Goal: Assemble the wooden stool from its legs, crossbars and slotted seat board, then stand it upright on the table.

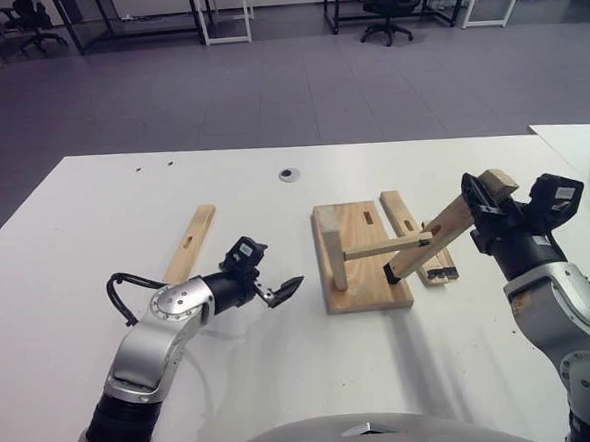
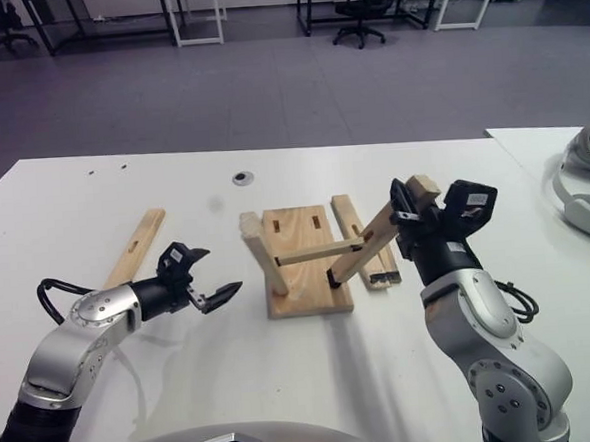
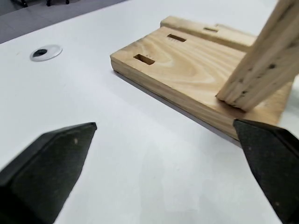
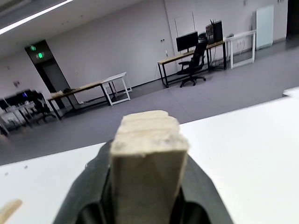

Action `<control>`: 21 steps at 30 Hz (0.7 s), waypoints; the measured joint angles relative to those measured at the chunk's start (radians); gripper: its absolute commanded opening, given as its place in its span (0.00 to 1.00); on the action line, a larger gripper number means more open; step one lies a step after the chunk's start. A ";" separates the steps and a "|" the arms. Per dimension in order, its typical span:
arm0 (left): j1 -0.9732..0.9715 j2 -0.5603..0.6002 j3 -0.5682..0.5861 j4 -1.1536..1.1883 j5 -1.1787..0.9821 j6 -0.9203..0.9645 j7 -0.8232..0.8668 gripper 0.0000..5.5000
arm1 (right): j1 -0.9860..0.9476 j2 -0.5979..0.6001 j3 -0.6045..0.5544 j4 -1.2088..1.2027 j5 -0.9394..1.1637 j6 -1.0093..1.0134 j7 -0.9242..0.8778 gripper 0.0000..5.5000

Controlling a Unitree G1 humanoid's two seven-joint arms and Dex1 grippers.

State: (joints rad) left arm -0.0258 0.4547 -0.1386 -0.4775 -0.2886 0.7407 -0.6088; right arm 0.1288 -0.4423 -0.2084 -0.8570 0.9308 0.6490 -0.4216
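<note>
stereo overhead, left wrist beside seat board [image 3: 196, 70]

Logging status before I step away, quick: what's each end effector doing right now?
Left end effector: open, holding nothing.
Right end effector: closed on a tilted wooden leg.

No lettering can be read. Two green lit signs [image 4: 39, 55] above a far doorway [image 4: 56, 77] are too small to read. A white sticker [image 1: 245, 250] on the left arm's wrist, at nine o'clock from the slotted seat board [image 1: 369, 282], and a second sticker [image 1: 564, 193] on the right arm's wrist, at three o'clock, carry illegible print.
</note>
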 measured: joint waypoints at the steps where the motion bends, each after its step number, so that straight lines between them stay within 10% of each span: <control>1: -0.001 -0.013 -0.002 -0.023 -0.017 0.022 0.009 0.98 | 0.030 -0.001 0.022 -0.019 -0.039 -0.019 0.026 0.19; 15: -0.043 -0.066 -0.038 -0.166 -0.096 0.153 0.084 0.98 | 0.136 0.017 0.105 -0.007 -0.270 -0.184 0.238 0.19; 21: -0.107 -0.158 -0.064 -0.233 -0.150 0.215 0.161 0.98 | 0.099 0.011 0.149 0.110 -0.264 -0.034 0.286 0.47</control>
State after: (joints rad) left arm -0.1325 0.2968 -0.2022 -0.7107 -0.4382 0.9558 -0.4475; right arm 0.2277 -0.4316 -0.0592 -0.7470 0.6671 0.6151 -0.1353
